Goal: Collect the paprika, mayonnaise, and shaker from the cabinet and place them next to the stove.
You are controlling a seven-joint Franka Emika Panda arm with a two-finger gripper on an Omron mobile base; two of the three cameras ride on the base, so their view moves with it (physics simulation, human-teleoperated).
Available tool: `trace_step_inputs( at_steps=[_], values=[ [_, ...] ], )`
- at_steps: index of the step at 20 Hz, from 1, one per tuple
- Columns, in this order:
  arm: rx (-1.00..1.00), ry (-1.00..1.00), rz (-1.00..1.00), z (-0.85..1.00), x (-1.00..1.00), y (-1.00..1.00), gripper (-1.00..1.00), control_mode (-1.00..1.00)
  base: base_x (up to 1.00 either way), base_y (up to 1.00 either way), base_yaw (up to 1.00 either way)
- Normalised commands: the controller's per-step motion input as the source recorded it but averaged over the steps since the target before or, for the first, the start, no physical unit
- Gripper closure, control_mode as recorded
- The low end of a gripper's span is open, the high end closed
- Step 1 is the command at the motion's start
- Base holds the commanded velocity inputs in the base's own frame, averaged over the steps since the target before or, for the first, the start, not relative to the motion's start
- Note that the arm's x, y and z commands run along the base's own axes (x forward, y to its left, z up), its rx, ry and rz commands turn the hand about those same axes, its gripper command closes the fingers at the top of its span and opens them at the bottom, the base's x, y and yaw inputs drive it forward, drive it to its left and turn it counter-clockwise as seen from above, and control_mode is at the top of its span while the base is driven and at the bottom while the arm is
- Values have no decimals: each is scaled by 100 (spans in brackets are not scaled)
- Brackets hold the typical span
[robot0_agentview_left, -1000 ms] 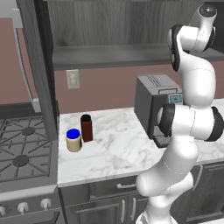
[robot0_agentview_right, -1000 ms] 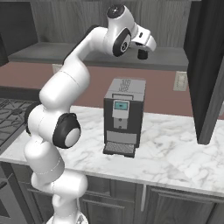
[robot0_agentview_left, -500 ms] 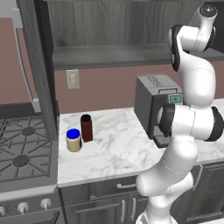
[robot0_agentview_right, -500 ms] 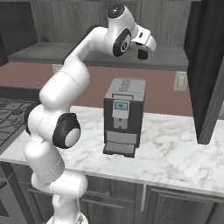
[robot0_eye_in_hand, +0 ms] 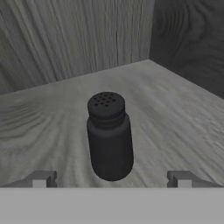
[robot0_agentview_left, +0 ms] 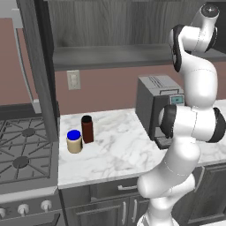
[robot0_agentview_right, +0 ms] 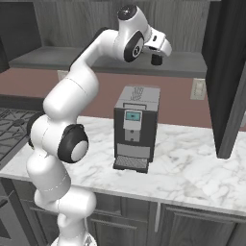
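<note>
The small black shaker (robot0_eye_in_hand: 109, 135) stands upright on the grey shelf board (robot0_eye_in_hand: 179, 109) of the cabinet (robot0_agentview_left: 114, 26), well in front of its back wall. My gripper (robot0_eye_in_hand: 111, 179) is open, its fingertips (robot0_eye_in_hand: 41, 179) wide apart on either side of the shaker and touching nothing. In the right base view my white hand (robot0_agentview_right: 161, 45) reaches into the cabinet above the shelf. The paprika (robot0_agentview_left: 87, 129) and the mayonnaise (robot0_agentview_left: 74, 141) stand side by side on the marble counter (robot0_agentview_left: 119, 154), just right of the stove (robot0_agentview_left: 22, 154).
A grey boxy coffee machine (robot0_agentview_right: 136, 127) stands on the counter under my arm. The open cabinet doors hang down at the left (robot0_agentview_left: 39, 66) and at the right (robot0_agentview_right: 230, 77). A wall outlet (robot0_agentview_left: 73, 80) sits below the shelf.
</note>
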Motion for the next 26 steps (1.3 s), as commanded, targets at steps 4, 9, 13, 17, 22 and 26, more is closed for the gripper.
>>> trace_step_inputs(
  at_steps=[4, 9, 13, 17, 22, 26],
  values=[
    [0, 0, 0, -5, 0, 0, -100, -100, 0, 0, 0],
    [0, 0, 0, -6, 0, 0, -100, -100, 0, 0, 0],
    [0, 0, 0, -6, 0, 0, -100, -100, 0, 0, 0],
    [0, 0, 0, -3, 0, 0, -100, -100, 0, 0, 0],
    [0, 0, 0, -1, 0, 0, -100, -100, 0, 0, 0],
    [0, 0, 0, -2, 0, 1, -100, -100, 0, 0, 0]
  ],
)
